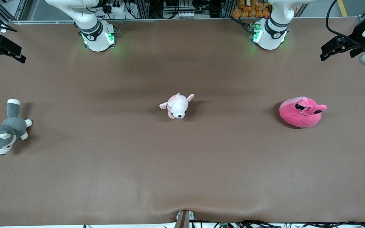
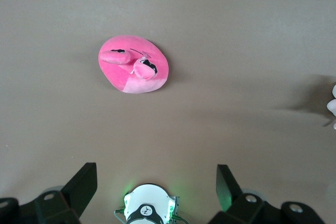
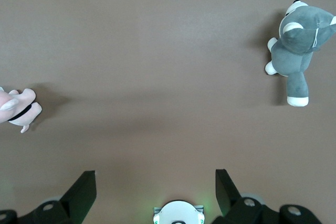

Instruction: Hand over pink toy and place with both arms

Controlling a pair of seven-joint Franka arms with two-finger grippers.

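Note:
The pink toy (image 1: 301,112), a hot-pink blob with two eye stalks, lies on the brown table toward the left arm's end; it also shows in the left wrist view (image 2: 134,64). My left gripper (image 2: 156,182) is open and empty, held high over the table's edge at the left arm's end (image 1: 329,50), apart from the toy. My right gripper (image 3: 156,182) is open and empty, held high over the right arm's end of the table (image 1: 11,52).
A small pale pink-and-white puppy plush (image 1: 177,106) lies mid-table, also at the edge of the right wrist view (image 3: 18,106). A grey-and-white husky plush (image 1: 7,129) lies at the right arm's end (image 3: 299,45). The arm bases (image 1: 97,36) (image 1: 269,34) stand along the table's robot side.

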